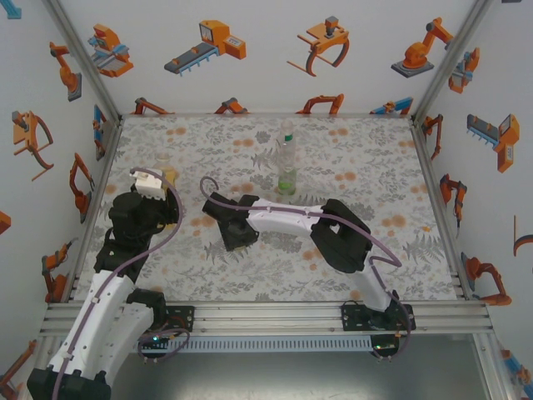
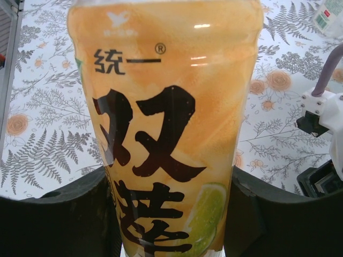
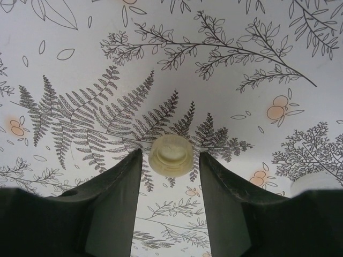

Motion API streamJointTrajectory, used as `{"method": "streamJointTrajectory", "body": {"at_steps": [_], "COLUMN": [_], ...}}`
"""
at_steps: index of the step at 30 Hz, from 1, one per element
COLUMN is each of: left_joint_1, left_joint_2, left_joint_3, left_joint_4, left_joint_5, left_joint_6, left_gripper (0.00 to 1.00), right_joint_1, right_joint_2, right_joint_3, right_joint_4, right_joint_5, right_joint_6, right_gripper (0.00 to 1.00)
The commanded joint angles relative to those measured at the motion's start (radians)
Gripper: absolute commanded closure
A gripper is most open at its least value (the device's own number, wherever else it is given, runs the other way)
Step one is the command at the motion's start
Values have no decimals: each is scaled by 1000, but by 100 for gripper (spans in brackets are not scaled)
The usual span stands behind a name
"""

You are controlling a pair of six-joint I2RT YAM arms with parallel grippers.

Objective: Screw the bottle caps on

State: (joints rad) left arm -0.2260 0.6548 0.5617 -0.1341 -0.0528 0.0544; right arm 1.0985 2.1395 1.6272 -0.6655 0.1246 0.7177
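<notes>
While the left end effector (image 2: 169, 214) clenches the amber-yellow bottle (image 2: 166, 107) at the left of the counter (image 3: 241, 107), the right end effector (image 3: 170, 154), jaws released, straddles a pale yellowish cap (image 3: 171, 156) lying near its middle.

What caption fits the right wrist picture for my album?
Right gripper straddling a pale cap on the leafy table.

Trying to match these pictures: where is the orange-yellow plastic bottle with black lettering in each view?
Top external: the orange-yellow plastic bottle is at mid-left.
Left wrist: centre of the picture, clamped in the left gripper.
Shared landmark: the fern-printed table cover.
</notes>
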Motion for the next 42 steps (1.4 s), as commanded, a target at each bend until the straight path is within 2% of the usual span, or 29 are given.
{"method": "streamJointTrajectory", "body": {"at_steps": [1,17,25,32,42], "left_joint_1": [8,13,26,31,25], "left_joint_2": [-10,5,14,28,87], "left_joint_3": [-10,-6,-4,-1,19], "left_joint_4": [32,28,35,29,2], "left_joint_5": [-7,4,11,41,146], "left_joint_6": [-19,-15,-13,-10,-3], "left_gripper": [100,100,100,100,100], "right_joint_1": [3,4,-24,-89,-249], "right_joint_2": [28,27,-49,-206,-490], "right_joint_3": [34,63,47,-107,-487], "right_joint_4": [-33,-50,-86,-88,3], "right_joint_5": [13,19,40,72,59], "right_joint_6": [-17,-30,-31,-27,5], "right_gripper": [56,63,63,63,63]}}
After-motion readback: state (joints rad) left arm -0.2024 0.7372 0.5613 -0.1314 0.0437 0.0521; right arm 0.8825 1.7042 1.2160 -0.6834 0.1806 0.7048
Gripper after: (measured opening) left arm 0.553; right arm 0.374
